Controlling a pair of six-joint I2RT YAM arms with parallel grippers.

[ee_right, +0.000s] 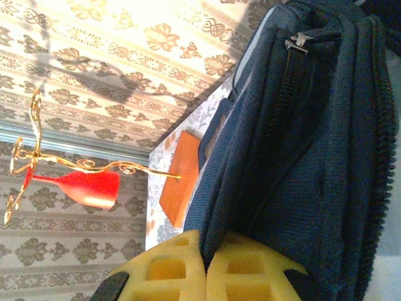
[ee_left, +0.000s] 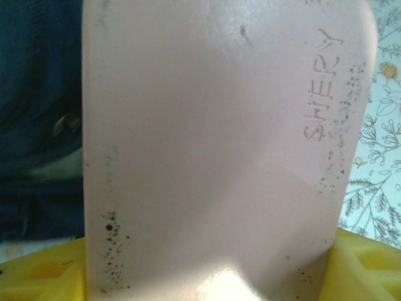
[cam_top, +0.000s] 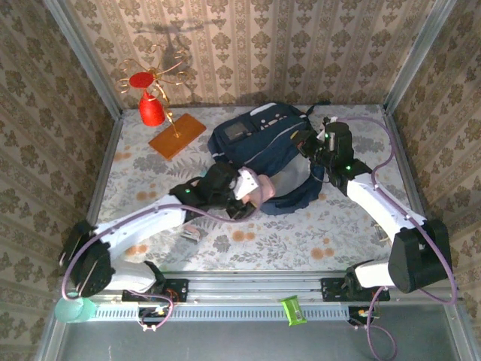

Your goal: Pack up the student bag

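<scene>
Patterned wallpaper encloses a table (cam_top: 143,188) under a floral cover. The student bag (cam_top: 263,147) lies at the far edge, near its middle. The right gripper (ee_right: 205,263) has its fingers together, clamped on the bag's fabric rim. The left gripper (cam_top: 242,197), at the bag's near side, clamps a flat pink item (ee_left: 213,138) lettered SHERY between parted fingers. A red glass (cam_top: 151,109) on a wire stand occupies the far left corner.

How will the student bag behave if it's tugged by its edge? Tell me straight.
Likely floppy: the student bag lies slumped on the table, so the right gripper, shut on its fabric edge, would probably lift only that flap. The coarse weave should resist slipping. Being broad and soft, it may drag rather than slide.
</scene>
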